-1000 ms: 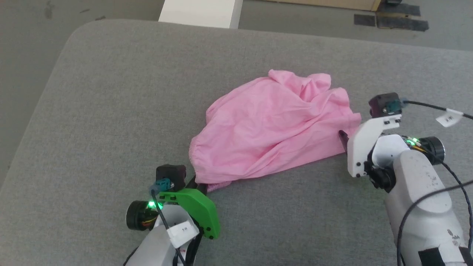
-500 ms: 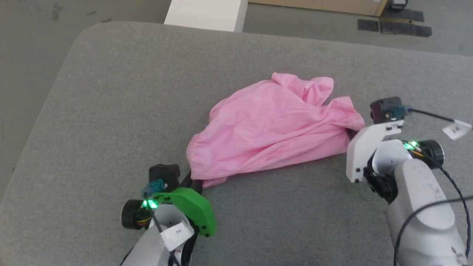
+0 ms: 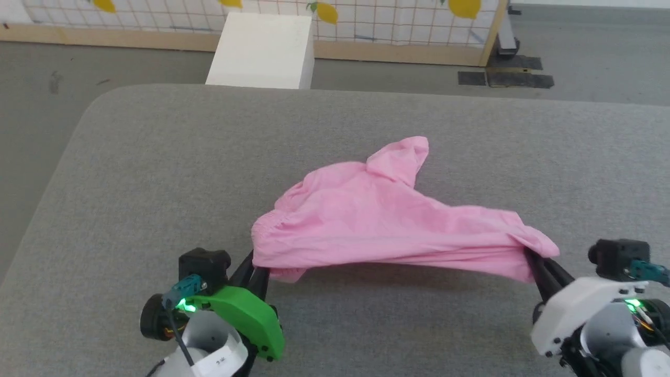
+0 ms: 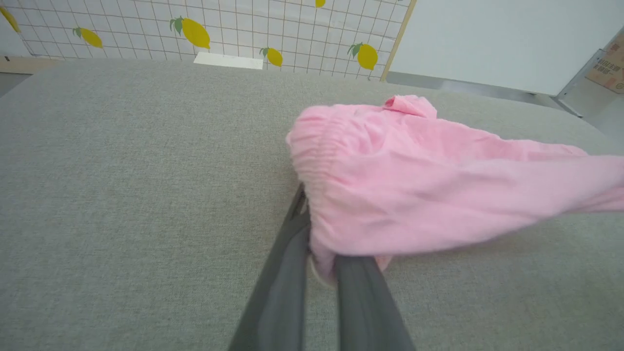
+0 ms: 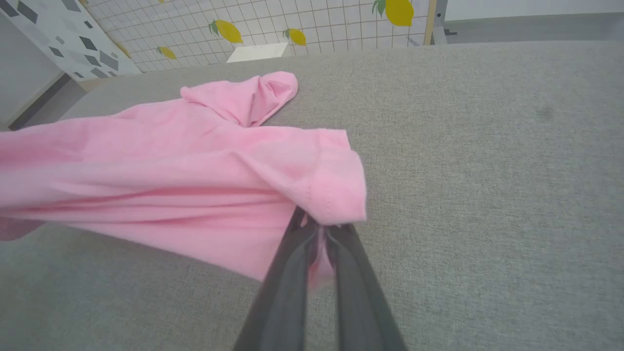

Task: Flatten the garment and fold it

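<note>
Garment: you have the pink garment (image 3: 387, 220) in the lower middle of the head view, strung between the two arms. Its near edge hangs lifted with a shadow beneath it. The far part, with a peaked fold toward the frame's middle, rests on the surface.
Left jaws: closed on the gathered elastic edge at the garment's lower-left end. In the left wrist view you see cloth pinched between the two dark fingers (image 4: 287, 287).
Right jaws: closed on a hemmed corner at the garment's lower-right end, with pink cloth bunched between the fingers (image 5: 287, 292) in the right wrist view.
In the way: in both wrist views the cloth drapes over the fingertips and hides them from you.
Around: a white box (image 3: 261, 50) sits at the upper middle of the head view, past the surface's far edge and well apart from the garment. Dark rectangular patches (image 3: 505, 78) lie on the floor at the upper right.
Surface: grey woven fabric (image 3: 157, 183) with a rounded corner at the upper left of the head view.
Room: a white grid panel printed with yellow lemons (image 3: 366, 13) runs along the top edge above a wooden base strip (image 3: 104, 41), and the floor (image 3: 31, 131) is grey.
</note>
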Tool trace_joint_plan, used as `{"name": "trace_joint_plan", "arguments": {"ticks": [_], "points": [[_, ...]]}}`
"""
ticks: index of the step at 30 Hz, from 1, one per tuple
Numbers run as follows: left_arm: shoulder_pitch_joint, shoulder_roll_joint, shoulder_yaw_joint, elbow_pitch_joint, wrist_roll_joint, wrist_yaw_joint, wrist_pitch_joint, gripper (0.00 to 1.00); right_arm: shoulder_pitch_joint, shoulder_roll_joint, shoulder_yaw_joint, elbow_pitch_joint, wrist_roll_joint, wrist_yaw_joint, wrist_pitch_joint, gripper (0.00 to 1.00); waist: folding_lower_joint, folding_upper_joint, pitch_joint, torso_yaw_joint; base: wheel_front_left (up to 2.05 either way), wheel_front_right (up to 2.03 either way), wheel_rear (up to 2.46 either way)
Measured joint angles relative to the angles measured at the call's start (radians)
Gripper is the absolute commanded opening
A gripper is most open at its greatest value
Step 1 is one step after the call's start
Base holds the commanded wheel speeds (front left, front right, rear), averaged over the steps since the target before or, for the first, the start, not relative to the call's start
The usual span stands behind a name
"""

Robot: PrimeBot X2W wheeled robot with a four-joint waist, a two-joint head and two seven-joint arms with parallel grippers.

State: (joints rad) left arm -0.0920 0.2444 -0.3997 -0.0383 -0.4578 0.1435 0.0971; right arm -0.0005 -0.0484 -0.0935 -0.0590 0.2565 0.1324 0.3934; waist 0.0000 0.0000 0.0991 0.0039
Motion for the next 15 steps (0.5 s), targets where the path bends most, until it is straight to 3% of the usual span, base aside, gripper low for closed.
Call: {"name": "trace_joint_plan", "arguments": {"ticks": [4,8,15], "points": [[0.008,0.048,-0.007,-0.111,-0.001,-0.003,0.082,0.00,0.034,0.000,-0.016,-0.122,-0.010,0.000,0.059,0.00,0.0000,0.0000,-0.014,-0.026,0.00,0.00,0.00],[-0.027,0.094,-0.013,-0.164,-0.016,-0.051,0.163,0.00,-0.001,-0.001,0.011,-0.199,-0.068,0.000,0.137,0.00,0.0000,0.0000,-0.017,-0.046,0.00,0.00,0.00],[-0.304,0.168,0.004,-0.135,-0.050,-0.155,0.334,0.00,-0.342,-0.098,0.109,-0.156,-0.106,0.000,0.250,0.00,0.0000,0.0000,0.029,-0.062,0.00,0.00,0.00]]}}
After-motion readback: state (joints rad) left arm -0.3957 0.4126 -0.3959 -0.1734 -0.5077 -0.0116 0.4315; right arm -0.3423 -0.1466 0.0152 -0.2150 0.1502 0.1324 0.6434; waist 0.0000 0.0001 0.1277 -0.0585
